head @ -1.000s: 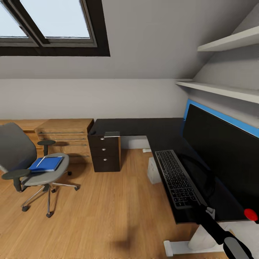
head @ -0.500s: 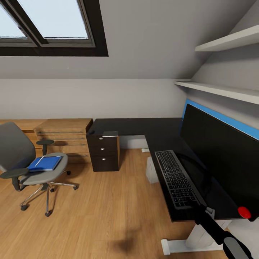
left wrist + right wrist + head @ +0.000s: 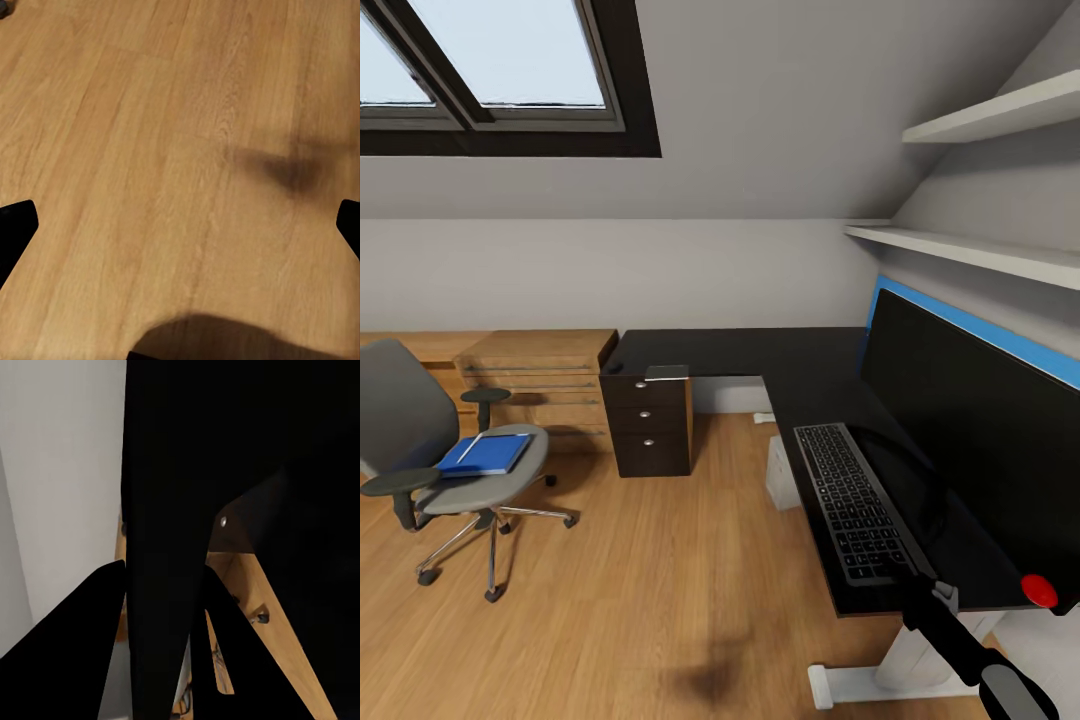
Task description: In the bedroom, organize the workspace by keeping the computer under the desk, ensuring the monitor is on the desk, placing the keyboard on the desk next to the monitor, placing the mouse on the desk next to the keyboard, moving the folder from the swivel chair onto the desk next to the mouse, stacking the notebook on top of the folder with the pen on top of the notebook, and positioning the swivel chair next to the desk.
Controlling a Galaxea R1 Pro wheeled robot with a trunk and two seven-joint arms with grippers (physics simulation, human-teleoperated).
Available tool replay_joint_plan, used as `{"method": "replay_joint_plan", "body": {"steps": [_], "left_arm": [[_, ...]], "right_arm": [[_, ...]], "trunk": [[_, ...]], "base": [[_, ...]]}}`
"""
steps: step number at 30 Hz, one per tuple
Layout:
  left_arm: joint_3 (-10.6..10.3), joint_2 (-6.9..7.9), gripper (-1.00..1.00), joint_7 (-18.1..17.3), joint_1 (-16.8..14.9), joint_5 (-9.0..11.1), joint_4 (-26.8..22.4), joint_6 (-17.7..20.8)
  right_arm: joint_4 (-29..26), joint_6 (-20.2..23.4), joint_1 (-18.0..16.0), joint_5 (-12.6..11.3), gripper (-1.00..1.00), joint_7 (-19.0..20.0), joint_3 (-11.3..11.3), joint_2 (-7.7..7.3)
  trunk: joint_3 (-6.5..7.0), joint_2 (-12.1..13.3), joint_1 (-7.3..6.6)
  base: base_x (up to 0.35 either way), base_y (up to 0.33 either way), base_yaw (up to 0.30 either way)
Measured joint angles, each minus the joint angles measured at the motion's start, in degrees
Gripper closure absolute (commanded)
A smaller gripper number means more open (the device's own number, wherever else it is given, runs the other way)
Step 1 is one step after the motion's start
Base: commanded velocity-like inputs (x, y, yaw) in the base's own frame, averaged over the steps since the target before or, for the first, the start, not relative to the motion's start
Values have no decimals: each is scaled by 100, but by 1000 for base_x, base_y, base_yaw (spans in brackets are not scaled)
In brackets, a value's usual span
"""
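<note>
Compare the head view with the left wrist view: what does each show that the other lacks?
Head view: the swivel chair with the blue folder on its seat, the desk carrying the keyboard and the monitor, and the right arm reaching to the keyboard's near end.
Left wrist view: the left gripper, its fingertips spread wide with nothing between them.
Both: the light wooden floor with a dark shadow on it.

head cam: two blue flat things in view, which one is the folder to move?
The folder is the small blue rectangle lying flat on the swivel chair seat. The other blue is the long upright wall panel behind the monitor.
</note>
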Motion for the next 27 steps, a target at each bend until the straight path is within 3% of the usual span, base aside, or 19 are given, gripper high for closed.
{"method": "replay_joint_plan", "body": {"steps": [27], "left_arm": [[0, 2, -100, -9, -1, 0, 0, 0]], "right_arm": [[2, -15, 0, 8, 100, -112, 11, 0]], "trunk": [[0, 0, -2]], "base": [[44, -15, 0]]}}
